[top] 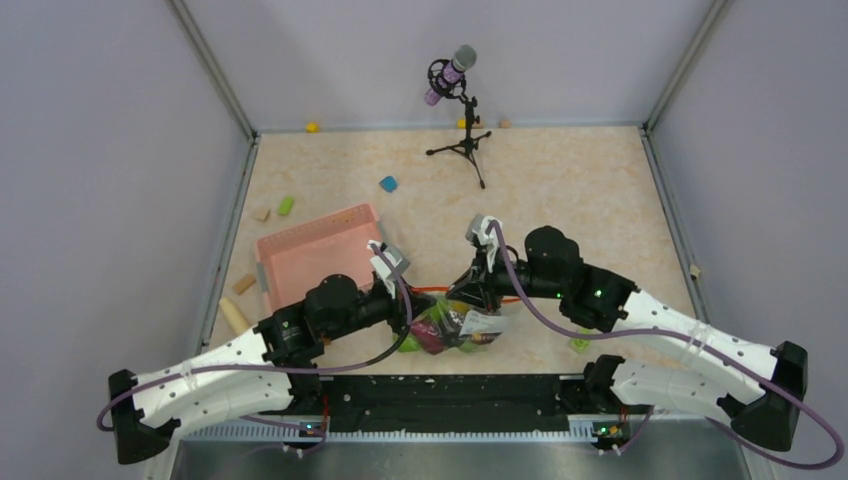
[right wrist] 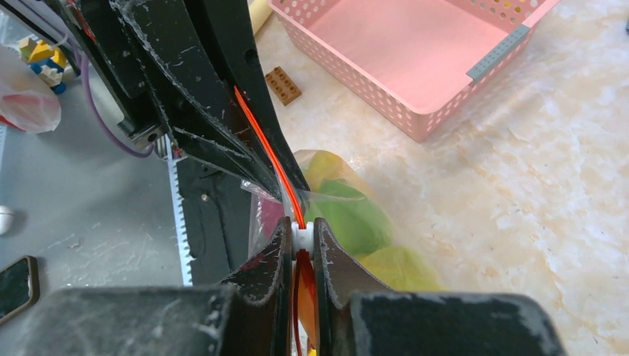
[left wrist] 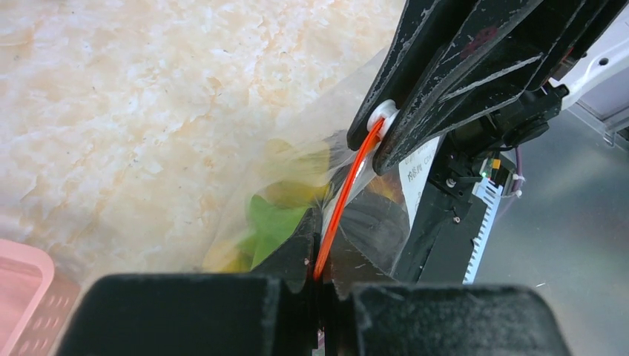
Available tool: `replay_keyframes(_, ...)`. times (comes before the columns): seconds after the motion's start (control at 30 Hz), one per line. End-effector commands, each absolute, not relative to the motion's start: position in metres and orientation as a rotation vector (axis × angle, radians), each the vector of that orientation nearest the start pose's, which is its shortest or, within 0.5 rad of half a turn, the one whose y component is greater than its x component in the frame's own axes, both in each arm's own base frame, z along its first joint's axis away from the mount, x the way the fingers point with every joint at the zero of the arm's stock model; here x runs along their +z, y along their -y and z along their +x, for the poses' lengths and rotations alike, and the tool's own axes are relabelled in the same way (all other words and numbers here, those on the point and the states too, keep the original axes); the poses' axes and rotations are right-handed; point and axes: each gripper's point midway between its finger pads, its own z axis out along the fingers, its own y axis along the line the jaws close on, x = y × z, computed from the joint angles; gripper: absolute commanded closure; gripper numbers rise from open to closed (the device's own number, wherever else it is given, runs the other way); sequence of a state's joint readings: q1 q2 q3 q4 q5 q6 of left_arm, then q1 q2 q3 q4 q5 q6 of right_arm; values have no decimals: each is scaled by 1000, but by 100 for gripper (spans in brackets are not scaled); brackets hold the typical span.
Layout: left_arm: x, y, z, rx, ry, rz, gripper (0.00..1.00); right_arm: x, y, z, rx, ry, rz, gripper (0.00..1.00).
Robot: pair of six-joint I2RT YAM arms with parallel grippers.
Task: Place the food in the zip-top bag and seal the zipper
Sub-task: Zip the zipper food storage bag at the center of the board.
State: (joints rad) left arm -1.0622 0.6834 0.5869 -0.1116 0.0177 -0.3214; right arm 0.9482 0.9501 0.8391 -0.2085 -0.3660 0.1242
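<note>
Left of centre the pink basket point(top: 310, 260) sits close to the work. The action is near the front edge of the table point(top: 600, 200), between my two arms.

My left gripper point(left wrist: 319, 256) is clenched on the zipper point(left wrist: 345, 189), pinching the orange-red strip flat between its pads. From there the strip runs taut and straight, up and to the right in the left wrist view, to the white slider point(left wrist: 383, 117). My right gripper point(right wrist: 300, 237) is clamped around that slider, fingers on either side of it.

The zip-top bag point(left wrist: 297, 159) hangs just under the strip and sags to the table. The food point(left wrist: 271, 222) is already inside, green and yellow pieces showing through the plastic.

The next move turns on the strip's long axis, which runs left to right from one gripper straight to the other. The left is the anchor and the right is on the slider. I judge the pull must follow that line exactly, away from the left fingers. How much of the mouth is unsealed I cannot tell.
</note>
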Motion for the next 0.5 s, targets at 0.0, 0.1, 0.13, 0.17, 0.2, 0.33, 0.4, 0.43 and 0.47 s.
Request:
replay_keyframes(0.0,238,259,147,-946,-1736,584,100,246,-288,147,953,-1762,-971,100)
replay_keyframes(0.1,237,257,149,-934,-1740,563,100,246,-284,148,939,-1762,-958,100)
replay_keyframes(0.13,238,256,150,-931,-1740,553,100,246,-283,148,937,-1763,-954,100)
replay_keyframes(0.17,237,255,151,-925,-1740,544,100,247,-282,148,935,-1760,-951,100)
replay_keyframes(0.2,237,254,151,-922,-1742,539,100,248,-281,147,936,-1757,-947,100)
replay_keyframes(0.33,237,250,156,-898,-1749,502,100,248,-279,148,928,-1753,-938,100)
replay_keyframes(0.4,236,248,159,-883,-1755,480,100,247,-278,149,922,-1757,-936,100)
replay_keyframes(0.43,236,247,160,-877,-1757,473,100,246,-278,149,919,-1759,-934,100)
replay_keyframes(0.47,235,246,161,-872,-1759,465,100,246,-278,150,916,-1760,-932,100)
